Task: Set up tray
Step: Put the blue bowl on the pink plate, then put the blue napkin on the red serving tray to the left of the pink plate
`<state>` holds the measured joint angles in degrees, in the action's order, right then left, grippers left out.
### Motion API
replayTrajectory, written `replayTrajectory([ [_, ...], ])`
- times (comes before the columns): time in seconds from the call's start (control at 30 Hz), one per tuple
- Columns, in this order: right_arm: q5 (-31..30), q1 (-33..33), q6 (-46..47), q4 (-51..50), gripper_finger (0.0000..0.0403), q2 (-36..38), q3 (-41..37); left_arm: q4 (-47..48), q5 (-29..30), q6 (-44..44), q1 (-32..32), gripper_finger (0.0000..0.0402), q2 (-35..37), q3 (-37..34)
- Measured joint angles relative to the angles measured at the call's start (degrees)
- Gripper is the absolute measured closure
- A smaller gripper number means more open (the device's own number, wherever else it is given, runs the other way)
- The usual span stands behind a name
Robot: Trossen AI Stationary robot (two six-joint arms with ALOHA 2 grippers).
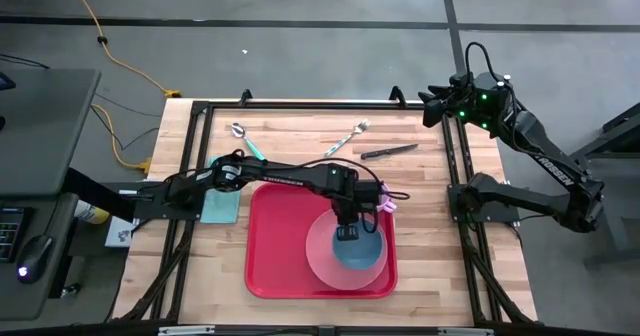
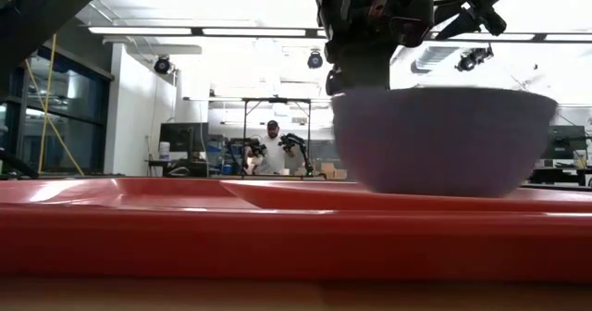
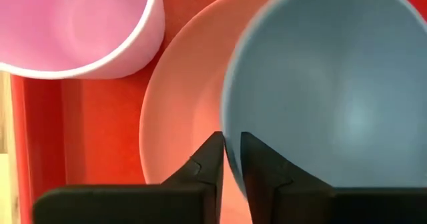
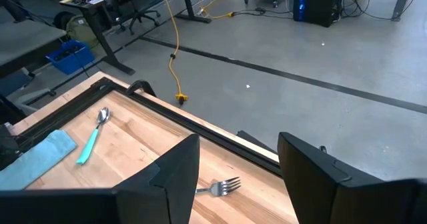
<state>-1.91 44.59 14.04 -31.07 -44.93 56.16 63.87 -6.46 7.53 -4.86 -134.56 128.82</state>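
Observation:
The red tray (image 1: 270,246) lies on the wooden table, nearer its front edge. On the tray's right half rests a round pink plate (image 1: 318,256), and a blue bowl (image 1: 358,248) stands on the plate. A pink cup (image 3: 73,24) stands on the tray at the plate's far side. My left gripper (image 3: 230,154) points down over the bowl's far rim, its fingers a little apart, one inside the bowl and one outside. My right gripper (image 4: 237,171) hangs open above the table's far right corner, with nothing between its fingers. My left gripper comes from above, pointing steeply down, and its two fingers (image 3: 263,164) straddle the blue bowl's rim (image 3: 227,127), one inside the hollow and one outside over the plate. Whether either finger touches the rim, I cannot tell. The bowl stands upright on the plate.
Behind the tray lie a spoon (image 1: 245,139) with a teal handle, a fork (image 1: 348,138) and a dark knife (image 1: 390,151). A folded teal cloth (image 1: 220,204) lies left of the tray. A black frame borders the table. A person stands far off in the room.

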Motion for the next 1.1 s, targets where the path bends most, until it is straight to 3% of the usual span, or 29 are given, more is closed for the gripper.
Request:
replayTrajectory([
  [0.43, 0.0, 0.0, -0.6, 0.0, 0.0221, 0.0, 0.0, -1.3, 0.0, -3.1, 0.0, 0.0296, 0.2, 0.0],
  [0.8, 0.0, 0.0, -0.6, -1.7, 0.0221, 0.0, 0.0, -0.3, 2.7, -8.9, 1.2, 0.0296, 4.6, 0.1],
  [0.93, 0.8, 0.0, -0.6, -2.6, 0.0221, 0.0, 0.0, 9.3, 8.1, -11.8, 2.2, 0.0295, 8.1, 0.1],
  [1.1, 1.5, 0.0, -0.6, -3.6, 0.0221, 0.0, 0.0, 27.0, 19.9, -13.4, 2.3, 0.0295, 11.9, -0.1],
])
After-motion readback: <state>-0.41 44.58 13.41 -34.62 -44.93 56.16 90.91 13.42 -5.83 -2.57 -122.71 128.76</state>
